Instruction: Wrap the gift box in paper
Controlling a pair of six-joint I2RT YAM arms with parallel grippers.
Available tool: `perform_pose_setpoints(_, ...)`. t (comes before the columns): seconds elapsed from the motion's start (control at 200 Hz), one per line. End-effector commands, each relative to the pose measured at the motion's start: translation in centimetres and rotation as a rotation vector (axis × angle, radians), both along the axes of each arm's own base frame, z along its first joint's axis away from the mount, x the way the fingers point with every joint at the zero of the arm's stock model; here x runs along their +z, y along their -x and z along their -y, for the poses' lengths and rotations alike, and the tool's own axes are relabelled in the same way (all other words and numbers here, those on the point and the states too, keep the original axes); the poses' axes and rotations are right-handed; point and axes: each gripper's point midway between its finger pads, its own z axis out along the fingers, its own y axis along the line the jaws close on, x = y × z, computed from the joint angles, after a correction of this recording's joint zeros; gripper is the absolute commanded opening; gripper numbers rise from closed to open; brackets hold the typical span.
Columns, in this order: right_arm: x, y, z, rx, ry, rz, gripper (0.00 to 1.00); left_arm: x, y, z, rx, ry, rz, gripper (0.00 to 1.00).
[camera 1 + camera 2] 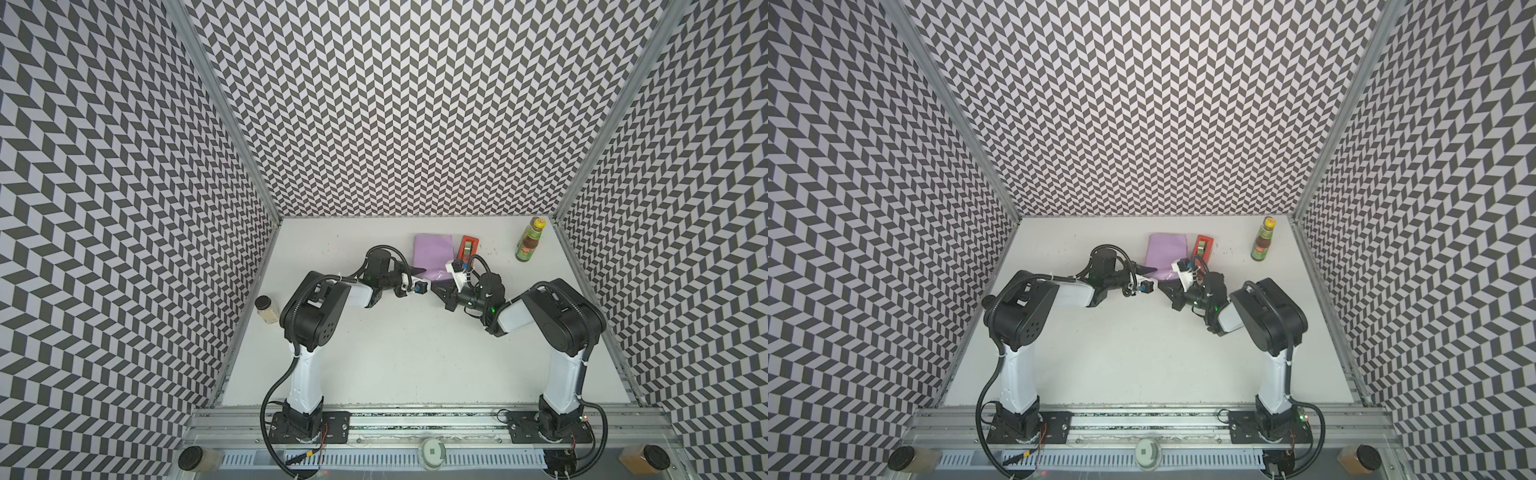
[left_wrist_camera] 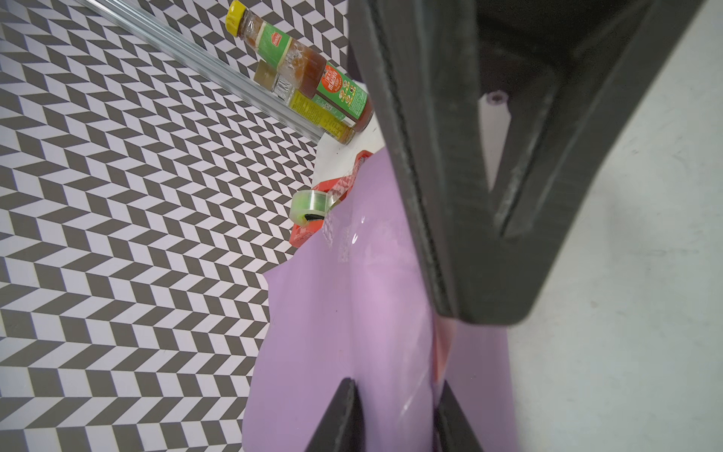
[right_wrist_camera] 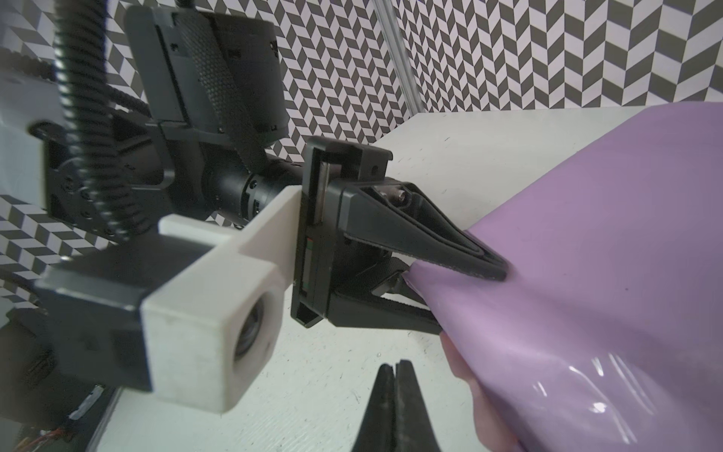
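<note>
Beware tearing the paper point(image 1: 432, 251), at 12 o'clock on the table point(image 1: 415, 353), gift box unseen, through a hard tug by left gripper point(image 2: 397, 385) part-closed on its 6 o'clock flap, right gripper point(image 3: 395, 370) clamped, empty.

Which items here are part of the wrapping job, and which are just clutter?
Job: paper, pinched by the left gripper; gift box not visible; red tape dispenser, probably.
Clutter: sauce bottle, spice jar, front-left jar, front-right jar.
</note>
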Motion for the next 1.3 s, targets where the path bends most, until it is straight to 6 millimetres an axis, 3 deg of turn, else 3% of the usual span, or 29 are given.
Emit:
perform_pose_setpoints(0.0, 2.3, 0.2, 0.0, 0.019, -0.092, -0.037, 0.00, -6.3, 1.2, -1.8, 0.049, -0.116, -0.189, 0.30)
perform_pose_setpoints(0.32, 2.9, -1.4, 1.1, -0.018, -0.202, -0.232, 0.00, -6.2, 1.1, -1.8, 0.050, -0.115, -0.189, 0.30)
perform_pose_setpoints(0.636, 0.6, -3.7, 0.5, -0.038, -0.159, -0.453, 0.00, -6.3, 1.2, -1.8, 0.049, -0.118, -0.190, 0.30)
perform_pose_setpoints(0.996, 0.3, -2.8, 0.6, -0.037, -0.214, -0.598, 0.00, -6.3, 1.2, -1.7, 0.047, -0.118, -0.189, 0.30)
perform_pose_setpoints(1.297, -1.2, -3.5, 1.2, -0.073, -0.248, -0.727, 0.00, -6.4, 1.2, -1.8, 0.046, -0.122, -0.188, 0.30)
